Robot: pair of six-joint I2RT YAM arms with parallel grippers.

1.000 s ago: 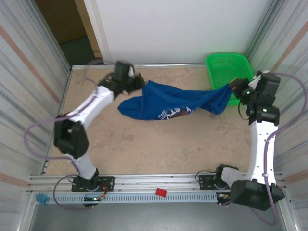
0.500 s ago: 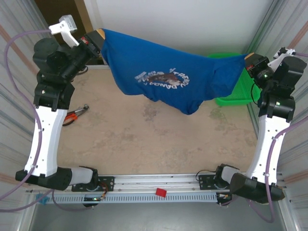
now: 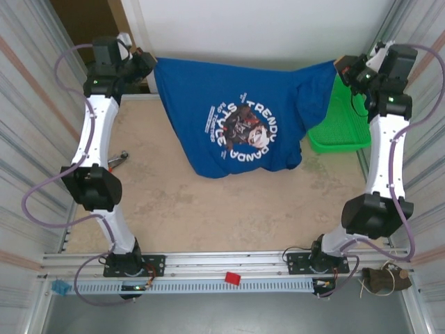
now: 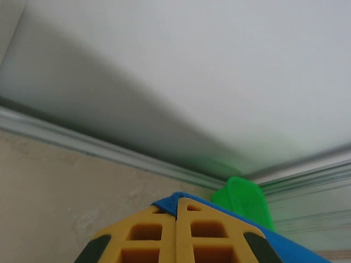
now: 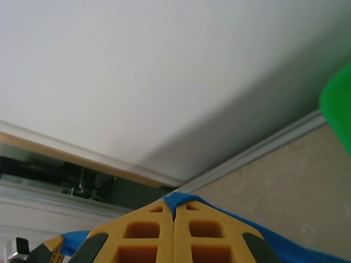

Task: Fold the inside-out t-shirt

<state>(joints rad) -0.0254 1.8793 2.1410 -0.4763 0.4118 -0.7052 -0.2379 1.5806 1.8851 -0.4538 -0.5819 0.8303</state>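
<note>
We see the inside-out t-shirt [image 3: 236, 122] hanging in the air over the far part of the surface [image 3: 208, 209]. Its upper edge is stretched from left to right, almost parallel to the back wall, and its body falls down toward the near side with the white print facing the top camera. The left fingers [image 4: 143, 236] are pressed together on one upper corner of the cloth and the right fingers [image 5: 143, 236] on the other. Each arm therefore holds its own end, and neither is nearer to the middle. In our judgement the coming move depends on this long axis: to lay the shirt flat, both ends should go down and forward together, so that the edge keeps straight. The right end hangs in front of the green basket [image 3: 344, 132], where the cloth looks more bunched, and it could catch there. The top view gives the whole spread of the shirt, but the pinch itself is too small to read there. The wrist views show it clearly, with a small blue fold between yellow tips and no gap. We cannot tell whether the lower hem touches the surface.
</note>
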